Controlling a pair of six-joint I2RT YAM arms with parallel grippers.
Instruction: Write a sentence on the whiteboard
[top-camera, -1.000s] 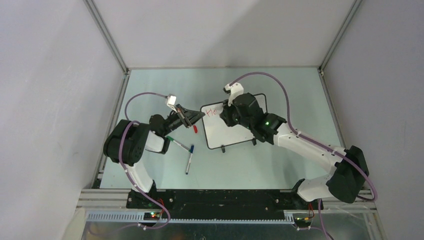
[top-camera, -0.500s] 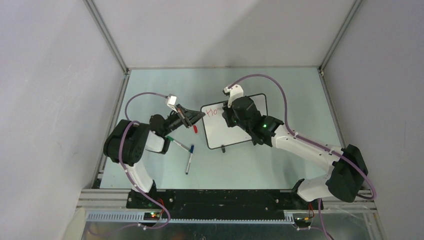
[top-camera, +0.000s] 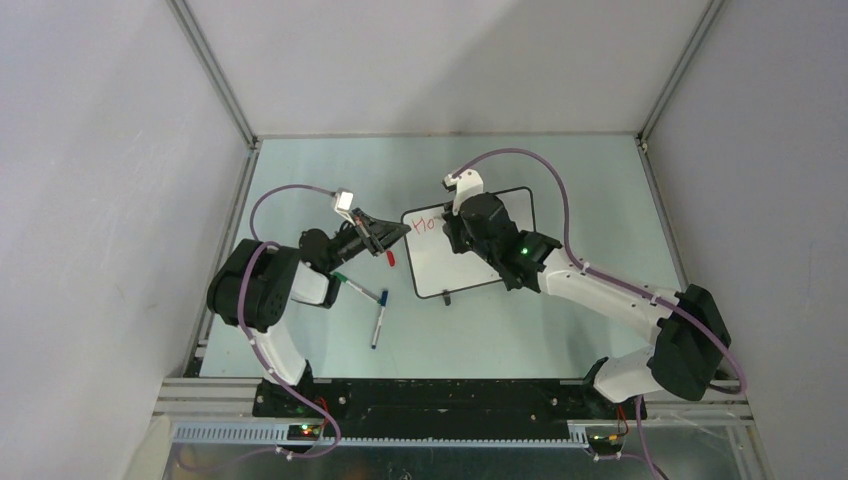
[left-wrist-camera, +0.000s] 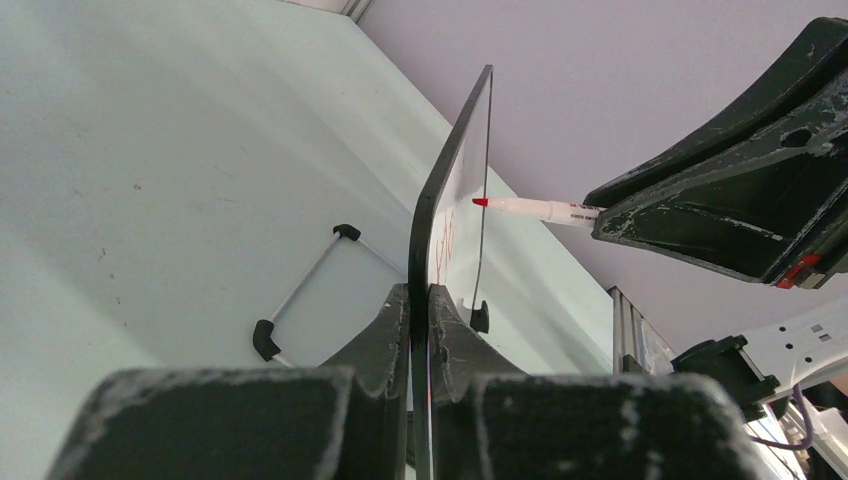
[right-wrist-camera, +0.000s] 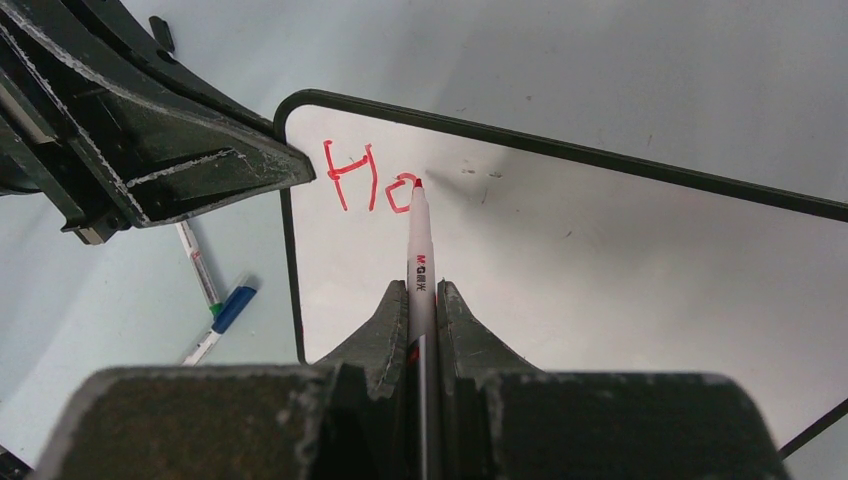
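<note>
Pale green table (top-camera: 300, 180) bears the whiteboard (top-camera: 470, 270) at its middle. Left gripper (left-wrist-camera: 420, 298) pinches its edge so it cannot slide; right gripper (right-wrist-camera: 421, 296), clamped on the red marker (right-wrist-camera: 420, 250), extends the sentence (right-wrist-camera: 365, 180), which reads only "Ho".

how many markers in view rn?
3. One red marker in the right hand, tip at the whiteboard; green-capped marker and blue-capped marker lie on the table left of the whiteboard. More could be hidden under the arms.

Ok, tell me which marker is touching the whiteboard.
The red marker clamped in the right gripper, tip on the whiteboard; the green-capped marker and blue-capped marker lie loose on the table.
</note>
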